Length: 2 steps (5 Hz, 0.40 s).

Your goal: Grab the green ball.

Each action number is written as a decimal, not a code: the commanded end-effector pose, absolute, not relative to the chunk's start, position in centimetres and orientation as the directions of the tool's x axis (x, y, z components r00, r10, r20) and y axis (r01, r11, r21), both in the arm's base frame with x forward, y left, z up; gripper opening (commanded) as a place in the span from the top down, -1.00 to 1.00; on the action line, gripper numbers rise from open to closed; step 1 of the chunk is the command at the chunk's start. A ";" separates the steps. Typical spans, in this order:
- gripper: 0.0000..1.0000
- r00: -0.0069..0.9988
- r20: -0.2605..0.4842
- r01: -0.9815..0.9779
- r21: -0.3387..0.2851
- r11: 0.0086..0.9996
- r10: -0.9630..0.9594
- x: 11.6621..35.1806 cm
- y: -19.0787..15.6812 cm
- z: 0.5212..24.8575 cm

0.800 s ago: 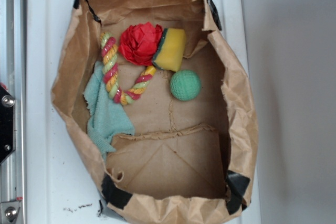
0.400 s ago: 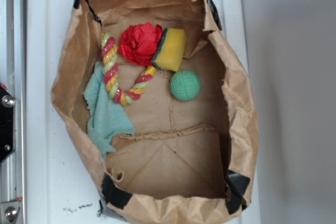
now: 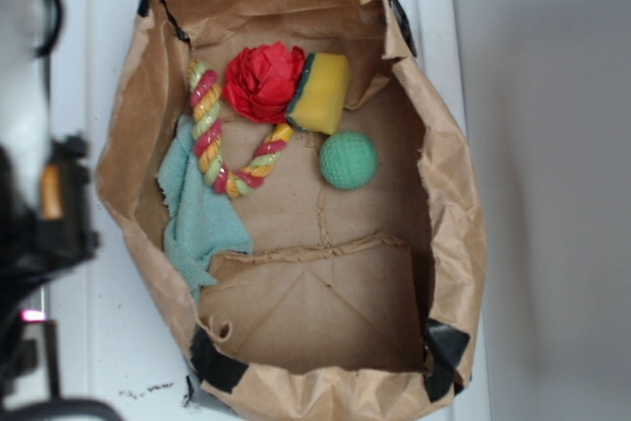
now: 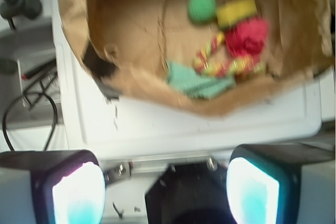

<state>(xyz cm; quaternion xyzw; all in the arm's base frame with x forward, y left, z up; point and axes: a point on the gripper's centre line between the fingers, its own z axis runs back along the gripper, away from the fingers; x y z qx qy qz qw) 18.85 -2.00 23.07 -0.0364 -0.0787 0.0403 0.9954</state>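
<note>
Arm (image 3: 44, 244) has swung in at the bag's (image 3: 449, 194) left edge, blurred. Gripper (image 4: 165, 192) wide open, empty. Ball (image 3: 348, 160) unmoved, right of bag centre, touching the sponge (image 3: 320, 93).

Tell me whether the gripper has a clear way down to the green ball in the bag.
Probably yes. The green ball lies uncovered on the floor of the open paper bag, just clear of the yellow sponge. The gripper, jaws apart, is outside the bag and must first cross its wall.
</note>
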 end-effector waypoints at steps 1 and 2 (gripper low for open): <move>-1.00 0.933 0.295 -0.146 -0.214 0.966 0.206 25.0 0.6 21.3; -1.00 0.905 0.308 -0.229 -0.231 0.946 0.294 26.9 2.0 19.4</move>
